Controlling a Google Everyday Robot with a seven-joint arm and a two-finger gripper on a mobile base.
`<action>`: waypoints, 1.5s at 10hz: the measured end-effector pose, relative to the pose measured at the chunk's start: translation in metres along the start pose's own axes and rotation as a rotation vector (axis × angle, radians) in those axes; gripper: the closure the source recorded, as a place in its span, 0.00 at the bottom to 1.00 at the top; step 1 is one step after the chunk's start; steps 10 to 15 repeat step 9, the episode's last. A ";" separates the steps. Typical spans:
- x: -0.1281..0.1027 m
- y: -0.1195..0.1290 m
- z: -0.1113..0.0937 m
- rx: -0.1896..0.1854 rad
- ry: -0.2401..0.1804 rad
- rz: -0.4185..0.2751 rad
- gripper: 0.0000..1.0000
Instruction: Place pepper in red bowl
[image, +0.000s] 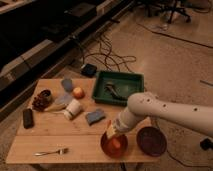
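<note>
The gripper (113, 132) hangs at the end of the white arm, which reaches in from the right. It sits over the rear rim of the red bowl (106, 148), near the front edge of the wooden bench (75, 137) and right of its middle. Whether it is clenched or released cannot be told. The pepper (116, 144) (an orange-red lump) lies inside the bowl, just under the gripper; contact between them cannot be made out. A dark red plate (151, 141) lies just beside the bowl at the front right corner. A green tray (119, 87) overhangs the back right corner. A blue sponge (95, 116) and a white cup (72, 109) lie mid-bench, and a fork (50, 151) lies by the front edge toward the left.
</note>
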 end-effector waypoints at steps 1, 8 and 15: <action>-0.001 -0.002 0.000 -0.006 0.004 0.007 0.53; 0.000 -0.002 0.000 -0.008 0.012 0.004 0.46; 0.000 -0.002 0.000 -0.008 0.012 0.003 0.46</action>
